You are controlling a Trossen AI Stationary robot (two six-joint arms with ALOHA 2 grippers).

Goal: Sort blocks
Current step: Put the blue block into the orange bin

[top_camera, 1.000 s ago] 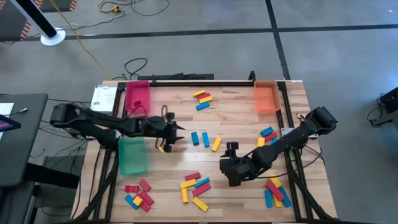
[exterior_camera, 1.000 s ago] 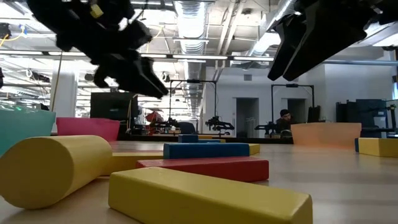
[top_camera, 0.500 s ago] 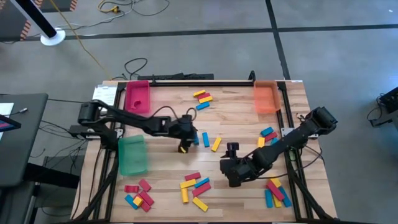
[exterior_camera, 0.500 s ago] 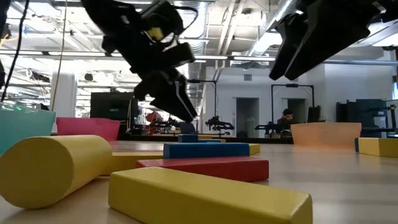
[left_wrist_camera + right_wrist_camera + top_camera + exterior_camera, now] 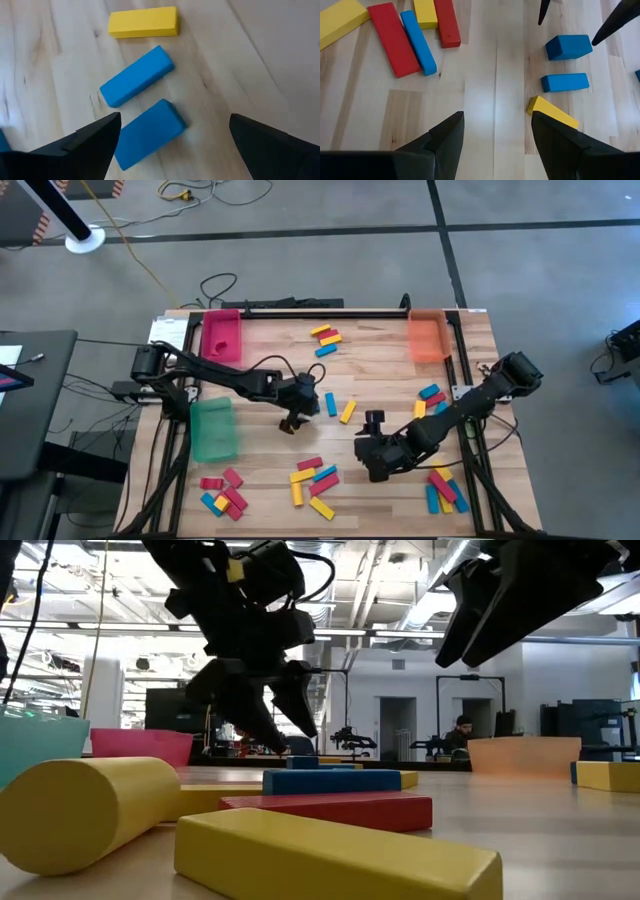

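Tabletop (image 5: 380, 345), light wood, with three trays: pink-red tray (image 5: 221, 335) at the far left corner, orange tray (image 5: 427, 335) at the far right, green tray (image 5: 212, 429) at the left edge. All three look empty or nearly so from above; sorting appears barely begun.

Blocks lie in loose clusters: a far-centre group (image 5: 325, 339), a right-side group (image 5: 431, 397), a near-right group (image 5: 444, 490), a near-centre group (image 5: 313, 482), a near-left group (image 5: 223, 493).

Step in hand, as judged: left arm approaching a pick at mid-table. Left tool (image 5: 293, 421) hangs over the bare wood just left of a small trio: two blue blocks (image 5: 322, 402) side by side and a yellow block (image 5: 347, 412) beyond them. Fingers spread wide, nothing between them. In the left wrist view the nearer blue block (image 5: 149, 133) sits between the two dark fingers (image 5: 90, 145) but forward of them, untouched; the second blue block (image 5: 137, 83) and the yellow one (image 5: 144, 22) lie farther out.

Next move, as judged: advance a little and descend so the fingers straddle the nearer blue block across its narrow width, then close. The neighbouring blue lies close alongside, so one finger has to enter the slim gap between them without nudging it.

Right tool (image 5: 379, 462) waits high over the near-centre tabletop, partly parted, empty; the near-centre blocks sit just to its left.
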